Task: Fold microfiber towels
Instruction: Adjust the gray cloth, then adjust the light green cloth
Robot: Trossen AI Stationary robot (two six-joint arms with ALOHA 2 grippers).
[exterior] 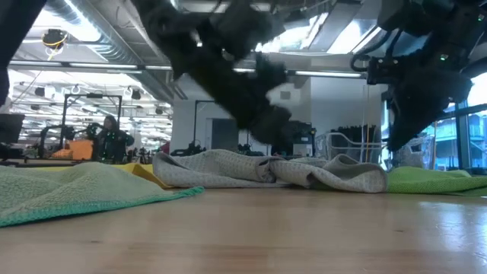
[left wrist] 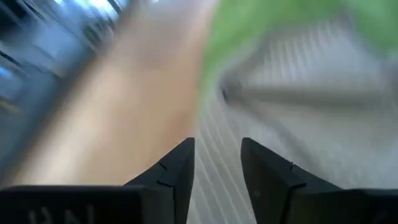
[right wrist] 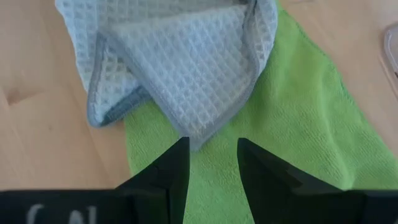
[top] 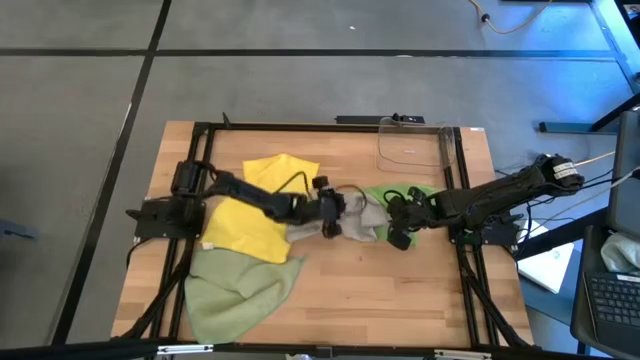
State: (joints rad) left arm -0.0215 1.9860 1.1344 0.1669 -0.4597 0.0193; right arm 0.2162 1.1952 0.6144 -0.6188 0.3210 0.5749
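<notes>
Both arms meet mid-surface over the grey-beige towel, which lies bunched with one corner doubled over on itself. Left gripper hovers over its 9 o'clock end, right gripper over its 3 o'clock corner; jaws on both part-open, nothing between them, no grasp yet.

My read: step is pinching two corners of the grey towel. Do it well by taking the hem only. The right-hand corner lies on the bright green towel, so go shallow or both layers come up. Lift both ends evenly, pull taut, then fold.

Pale olive-green towel at 7 o'clock, hanging toward the near edge. Yellow towel at 9, under the left arm.

Wooden surface is bare at 5 o'clock: room to lay the fold. Clear bin at 1 o'clock.

Beyond: a workshop with ceiling ducts, racks and a person far off.
</notes>
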